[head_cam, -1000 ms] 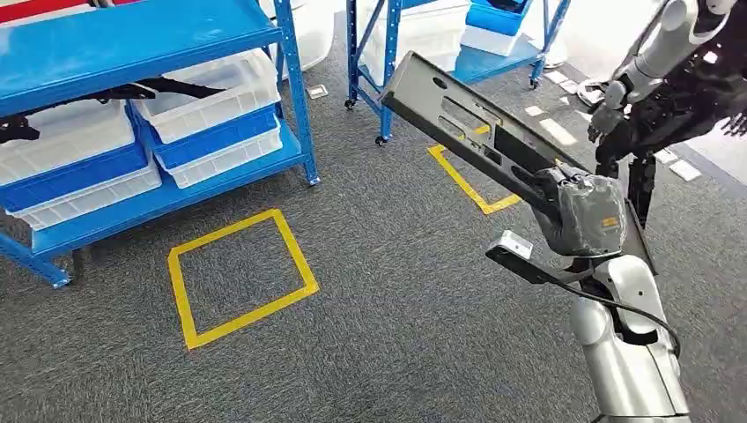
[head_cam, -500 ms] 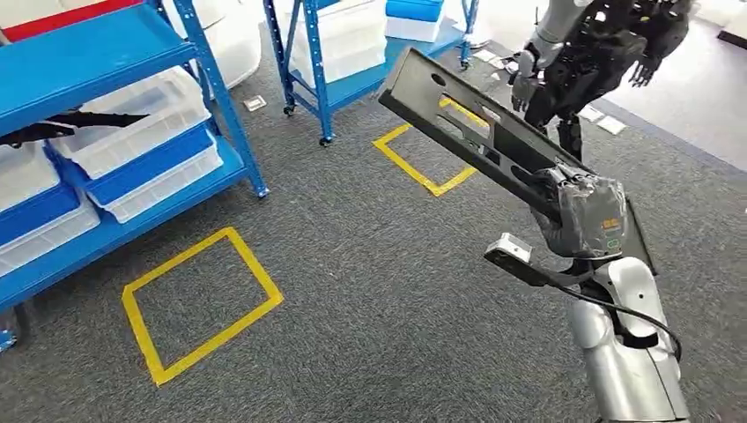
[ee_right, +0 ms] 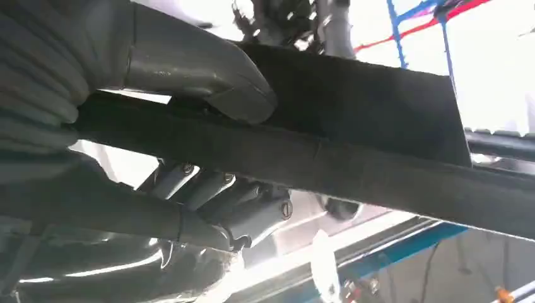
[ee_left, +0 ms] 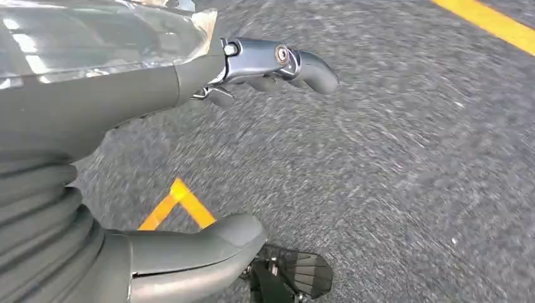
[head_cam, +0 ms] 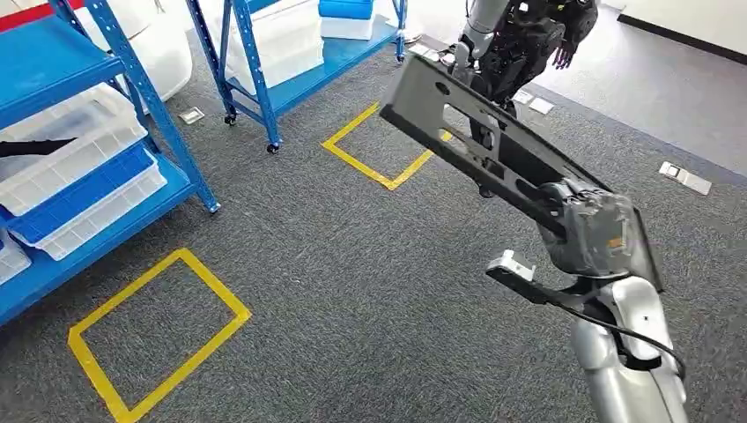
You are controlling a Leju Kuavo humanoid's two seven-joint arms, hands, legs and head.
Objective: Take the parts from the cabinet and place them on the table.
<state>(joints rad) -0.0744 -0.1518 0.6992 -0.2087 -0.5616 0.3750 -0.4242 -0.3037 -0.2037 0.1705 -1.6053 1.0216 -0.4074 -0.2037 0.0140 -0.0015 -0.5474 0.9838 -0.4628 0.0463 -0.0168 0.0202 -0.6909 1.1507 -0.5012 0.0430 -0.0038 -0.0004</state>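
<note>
My right hand (head_cam: 588,231) grips one end of a long dark grey part (head_cam: 476,141) with cut-outs. The part sticks out up and to the left, held in the air above the carpet. In the right wrist view the thumb (ee_right: 189,63) lies on top of the part (ee_right: 378,120) and the fingers (ee_right: 240,202) curl under it. Another dark part (head_cam: 31,147) lies across a white bin on the blue cabinet (head_cam: 141,88) at the left. My left hand (ee_left: 126,95) hangs over the carpet, fingers apart, holding nothing.
White and blue bins (head_cam: 84,172) fill the cabinet's lower shelf. A second blue rack (head_cam: 255,70) on wheels stands behind. Two yellow tape squares (head_cam: 159,335) (head_cam: 379,150) mark the grey carpet. Another humanoid robot (head_cam: 520,35) stands at the back, behind the part's far end.
The whole picture has shifted left, so the camera has turned right. The cabinet slides toward the left edge. My right hand still holds the part the same way.
</note>
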